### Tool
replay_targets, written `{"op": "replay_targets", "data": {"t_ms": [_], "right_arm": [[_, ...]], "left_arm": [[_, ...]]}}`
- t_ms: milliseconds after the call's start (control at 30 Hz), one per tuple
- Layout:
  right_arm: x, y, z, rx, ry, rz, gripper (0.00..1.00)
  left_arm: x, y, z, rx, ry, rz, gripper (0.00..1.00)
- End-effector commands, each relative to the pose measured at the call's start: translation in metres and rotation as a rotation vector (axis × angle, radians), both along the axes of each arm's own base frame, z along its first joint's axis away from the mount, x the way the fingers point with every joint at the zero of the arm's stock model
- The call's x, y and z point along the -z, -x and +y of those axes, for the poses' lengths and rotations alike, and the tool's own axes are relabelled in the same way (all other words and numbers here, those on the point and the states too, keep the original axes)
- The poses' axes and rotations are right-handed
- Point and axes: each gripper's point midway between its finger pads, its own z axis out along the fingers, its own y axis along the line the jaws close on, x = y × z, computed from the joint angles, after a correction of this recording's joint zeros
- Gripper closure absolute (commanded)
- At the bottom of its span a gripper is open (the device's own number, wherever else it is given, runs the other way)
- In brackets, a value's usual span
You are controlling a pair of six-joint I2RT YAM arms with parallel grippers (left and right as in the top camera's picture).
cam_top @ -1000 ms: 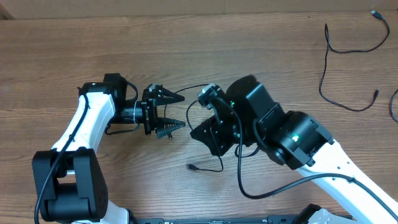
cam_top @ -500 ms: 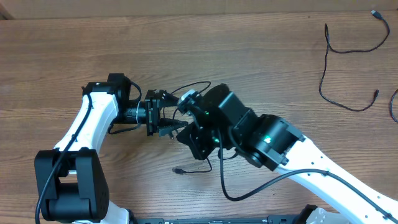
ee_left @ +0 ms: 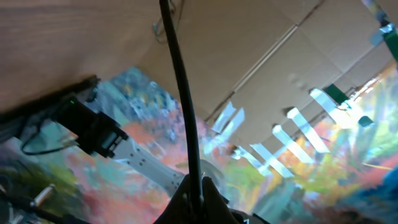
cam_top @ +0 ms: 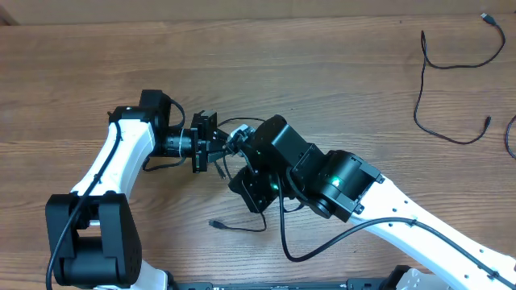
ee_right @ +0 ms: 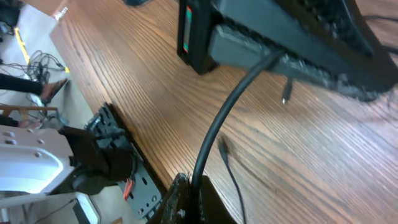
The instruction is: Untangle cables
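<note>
Left gripper (ee_left: pixel 196 194) has its jaws pressed together on a thin black cable (ee_left: pixel 183 93), which runs straight up out of the pinch. Right gripper (ee_right: pixel 186 194) is clamped the same way on what looks like the same cable, which runs across to the underside of the left one. The 2 sit nearly touching, about mid-table (cam_top: pixel 339 48) and a bit left of center.

From overhead the right arm's bulk covers its own fingertips, so that pinch only shows in the wrist view. The left wrist background is smeared color, can't make much of it.

A loose plug end (cam_top: pixel 214 223) lies toward the near edge. A second cable (cam_top: pixel 451 72) sits well apart by the far right corner, and another cord (cam_top: pixel 511 137) is cut off at the right edge. Bare wood runs along the far edge.
</note>
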Motion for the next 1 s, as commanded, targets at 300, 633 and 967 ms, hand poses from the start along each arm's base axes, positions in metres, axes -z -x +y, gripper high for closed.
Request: {"op": "replay_targets", "data": {"t_ms": [300, 633, 967], "right_arm": [[-0.014, 0.013, -0.016, 0.0, 0.014, 0.01, 0.84], [-0.011, -0.024, -0.05, 0.29, 0.128, -0.083, 0.0], [-0.032, -0.1, -0.086, 0.95, -0.174, 0.215, 0.0]], "left_arm": [[0.04, -0.024, 0.007, -0.006, -0.222, -0.199, 0.96], [0.029, -0.046, 0.007, 0.036, -0.244, -0.675, 0.96], [-0.006, -0.002, 0.004, 0.177, -0.153, -1.157, 0.96]]}}
